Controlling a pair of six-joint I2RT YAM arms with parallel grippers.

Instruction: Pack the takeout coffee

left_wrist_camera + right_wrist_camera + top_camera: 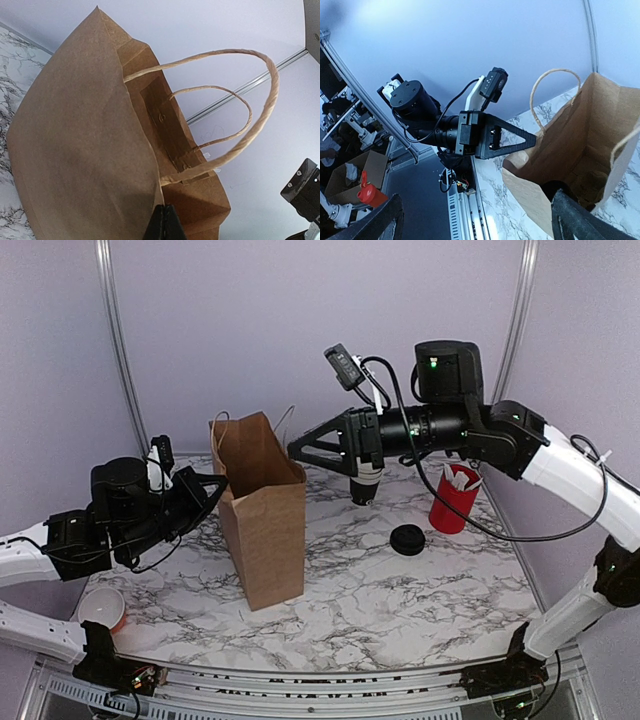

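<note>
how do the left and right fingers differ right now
The left fingers are shut, pinching the paper bag's rim; the right fingers are spread wide, holding nothing. The left fingers meet the bag from its left side; the right fingers hover over its open top. Both point at the bag.

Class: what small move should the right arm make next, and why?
Probably draw the right gripper back from the paper bag: its jaws stand open and empty at the bag's mouth, a dark shape inside may be the takeout coffee, and the left gripper pinches the bag's rim.
</note>
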